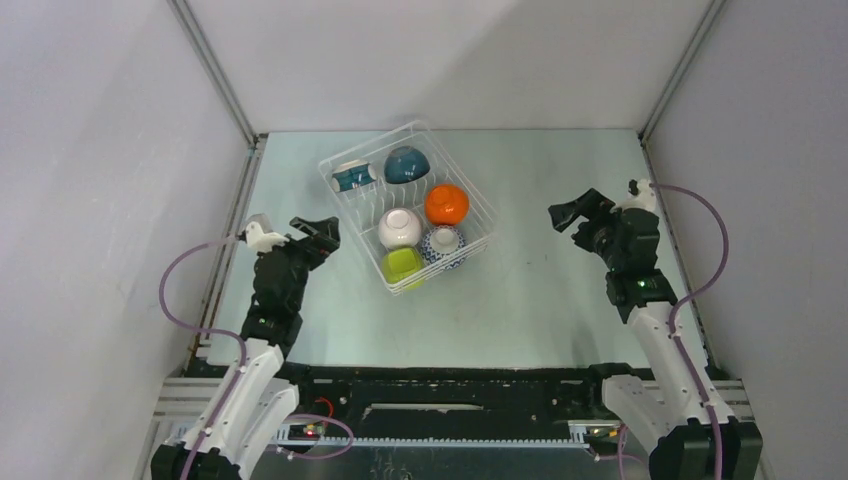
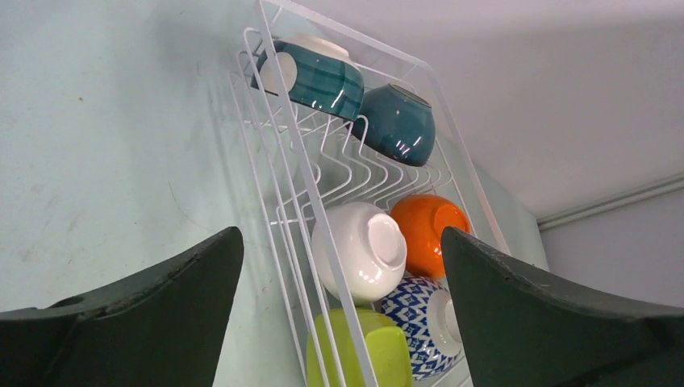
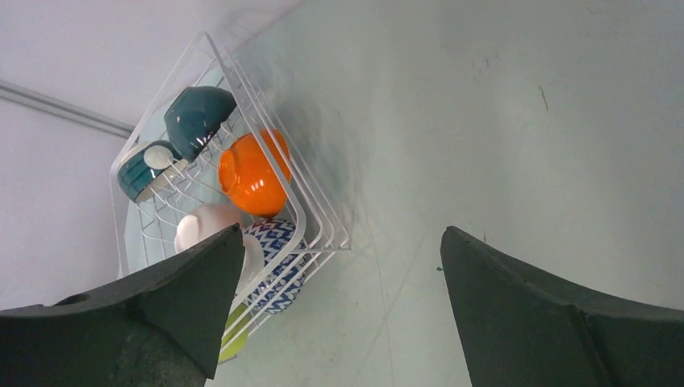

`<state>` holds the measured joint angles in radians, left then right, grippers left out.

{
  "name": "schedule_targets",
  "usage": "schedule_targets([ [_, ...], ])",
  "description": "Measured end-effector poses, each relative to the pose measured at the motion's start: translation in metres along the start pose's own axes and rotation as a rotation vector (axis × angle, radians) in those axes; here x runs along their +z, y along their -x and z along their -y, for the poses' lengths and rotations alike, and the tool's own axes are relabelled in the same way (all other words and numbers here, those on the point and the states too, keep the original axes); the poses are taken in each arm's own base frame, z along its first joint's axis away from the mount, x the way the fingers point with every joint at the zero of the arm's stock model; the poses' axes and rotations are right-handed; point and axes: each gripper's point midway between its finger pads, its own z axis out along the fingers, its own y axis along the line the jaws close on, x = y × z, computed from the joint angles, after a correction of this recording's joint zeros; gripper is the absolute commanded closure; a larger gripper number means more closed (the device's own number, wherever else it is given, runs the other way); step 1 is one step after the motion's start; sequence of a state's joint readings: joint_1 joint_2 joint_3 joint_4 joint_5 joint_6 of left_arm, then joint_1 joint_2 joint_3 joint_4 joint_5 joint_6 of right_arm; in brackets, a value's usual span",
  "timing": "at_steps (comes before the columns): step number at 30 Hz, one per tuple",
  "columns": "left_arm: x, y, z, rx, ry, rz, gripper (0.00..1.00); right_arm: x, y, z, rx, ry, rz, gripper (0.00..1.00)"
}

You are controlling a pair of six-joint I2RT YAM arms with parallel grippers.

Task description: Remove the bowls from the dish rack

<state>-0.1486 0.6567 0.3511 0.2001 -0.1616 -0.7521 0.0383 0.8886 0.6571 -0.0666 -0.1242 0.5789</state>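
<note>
The white wire dish rack (image 1: 365,145) stands at the table's middle back. It holds the teal bowl (image 1: 352,177), dark blue bowl (image 1: 407,165), orange bowl (image 1: 446,204), white bowl (image 1: 399,227), lime green bowl (image 1: 402,264) and blue-and-white patterned bowl (image 1: 443,245). My left gripper (image 1: 318,234) is open and empty, just left of the rack, facing the white bowl (image 2: 363,250) and lime green bowl (image 2: 363,351). My right gripper (image 1: 575,213) is open and empty, well right of the rack, with the orange bowl (image 3: 254,173) and patterned bowl (image 3: 278,266) in view.
The pale green table top (image 1: 560,290) is walled by grey panels on the left, back and right. Bare table lies between the rack and my right gripper and in front of the rack. Purple cables loop beside both arms.
</note>
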Motion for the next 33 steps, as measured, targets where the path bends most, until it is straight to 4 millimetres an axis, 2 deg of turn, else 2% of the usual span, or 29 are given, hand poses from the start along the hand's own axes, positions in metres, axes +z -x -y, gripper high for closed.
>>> schedule_targets([
  [5, 0.001, -0.003, -0.001, 0.002, -0.002, -0.010, 0.00, -0.011, 0.004, -0.003, 0.007, 0.023, 0.003, 0.00],
  [10, 0.002, -0.003, 0.011, 0.037, -0.073, -0.012, 0.00, -0.016, 0.004, -0.011, -0.011, 0.076, -0.011, 0.00],
  [16, 0.023, -0.006, 0.016, 0.136, -0.076, -0.051, 0.00, -0.024, -0.011, -0.037, -0.055, 0.176, -0.057, 0.00],
  [18, 0.033, 0.002, 0.027, 0.221, -0.088, -0.061, 0.00, -0.029, -0.012, -0.044, -0.069, 0.203, -0.060, 0.00],
  [22, 0.050, 0.035, 0.057, 0.427, -0.128, -0.010, 0.00, -0.035, -0.014, -0.052, -0.090, 0.237, -0.059, 0.00],
  [26, 0.067, 0.056, 0.072, 0.652, -0.099, 0.032, 0.00, -0.039, -0.016, -0.054, -0.097, 0.247, -0.068, 0.00],
  [29, 0.084, 0.047, 0.074, 0.852, -0.093, -0.028, 0.00, -0.040, -0.018, -0.055, -0.098, 0.253, -0.076, 0.00],
  [33, 0.105, 0.028, 0.061, 1.067, -0.073, -0.164, 0.00, -0.041, -0.022, -0.056, -0.106, 0.258, -0.089, 0.00],
])
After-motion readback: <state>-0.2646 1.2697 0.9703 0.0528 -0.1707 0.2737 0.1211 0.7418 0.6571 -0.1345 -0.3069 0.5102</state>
